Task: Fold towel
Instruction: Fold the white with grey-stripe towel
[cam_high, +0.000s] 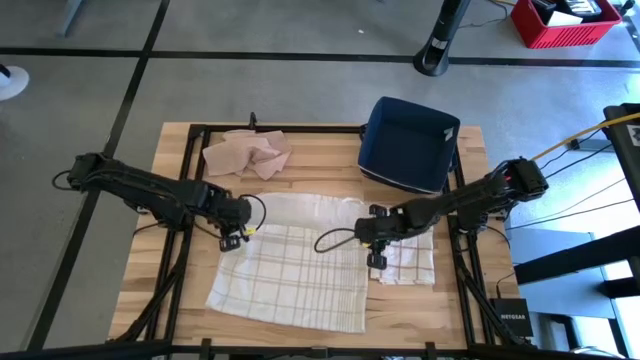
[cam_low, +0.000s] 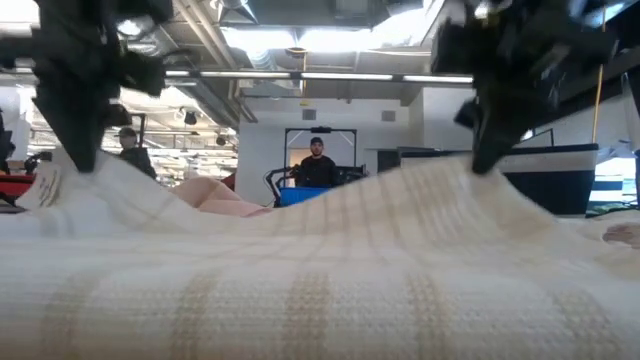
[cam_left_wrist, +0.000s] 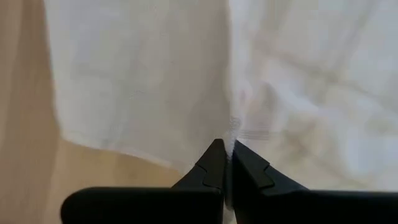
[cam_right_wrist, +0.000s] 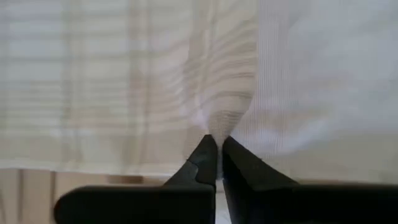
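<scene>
A white towel with beige check stripes (cam_high: 290, 280) lies spread on the wooden table, its near part flat on the boards. My left gripper (cam_high: 232, 240) is shut on its left side and my right gripper (cam_high: 377, 260) is shut on its right side. In the low view the cloth rises to a peak under the left gripper (cam_low: 80, 160) and another under the right gripper (cam_low: 485, 165), and sags between them. My left gripper pinches a gathered bit of the towel's left edge (cam_left_wrist: 234, 127) between its two fingers, coming from above and pointing down. The cloth there is puckered and drawn up off the table. My right gripper pinches a puckered bit of the towel's right edge (cam_right_wrist: 214, 124) between its two fingers, also from above. The cloth is pulled up into a small peak; one layer or several, I cannot tell.
A crumpled beige cloth (cam_high: 248, 152) lies near the table's far edge on the left. A dark blue bin (cam_high: 408, 143) stands at the far right corner. More checked white cloth (cam_high: 412, 258) lies right of the right gripper. People stand in the room beyond.
</scene>
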